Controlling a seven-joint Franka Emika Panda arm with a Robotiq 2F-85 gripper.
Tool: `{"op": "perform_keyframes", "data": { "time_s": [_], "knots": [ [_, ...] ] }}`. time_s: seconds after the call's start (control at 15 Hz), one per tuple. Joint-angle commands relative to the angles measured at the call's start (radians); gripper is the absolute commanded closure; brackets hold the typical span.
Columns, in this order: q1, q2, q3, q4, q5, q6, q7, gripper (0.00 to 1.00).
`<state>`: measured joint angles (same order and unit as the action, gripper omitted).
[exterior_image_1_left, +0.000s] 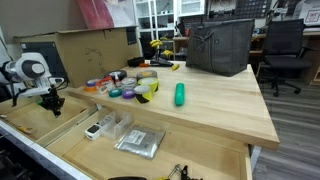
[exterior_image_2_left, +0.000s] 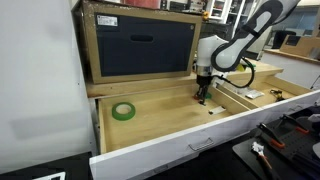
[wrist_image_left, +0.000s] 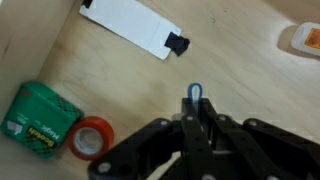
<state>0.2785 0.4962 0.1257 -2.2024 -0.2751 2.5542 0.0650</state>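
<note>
In the wrist view my gripper (wrist_image_left: 196, 108) has its black fingers pressed together on a small blue object (wrist_image_left: 194, 92), whose rounded tip sticks out past the fingertips. It hangs just over a light wooden drawer floor (wrist_image_left: 240, 70). In both exterior views the gripper (exterior_image_1_left: 55, 101) (exterior_image_2_left: 203, 95) points down inside the open drawer; the blue object is too small to make out there. A white sheet with a black clip (wrist_image_left: 135, 27) lies ahead of the gripper. A green box (wrist_image_left: 38, 121) and a red tape roll (wrist_image_left: 92, 138) lie off to one side.
A green tape roll (exterior_image_2_left: 123, 111) lies in the drawer, away from the gripper. A cardboard box (exterior_image_2_left: 140, 45) stands behind the drawer. The tabletop holds tape rolls (exterior_image_1_left: 130, 85), a green cylinder (exterior_image_1_left: 180, 94) and a black bag (exterior_image_1_left: 220, 45). Plastic packets (exterior_image_1_left: 138, 142) lie in a neighbouring compartment.
</note>
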Motion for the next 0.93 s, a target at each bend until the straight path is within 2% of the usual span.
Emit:
{"op": "perform_keyframes", "data": {
  "time_s": [0.0, 0.47, 0.67, 0.87],
  "knots": [
    [-0.033, -0.186, 0.011, -0.14, 0.039, 0.002, -0.025, 0.97],
    [-0.071, -0.432, -0.043, -0.304, 0.029, 0.004, 0.154, 0.97],
    [-0.11, -0.495, -0.055, -0.327, 0.037, -0.007, 0.227, 0.97],
    [-0.156, -0.512, -0.07, -0.3, 0.037, -0.027, 0.302, 0.97]
  ]
}}
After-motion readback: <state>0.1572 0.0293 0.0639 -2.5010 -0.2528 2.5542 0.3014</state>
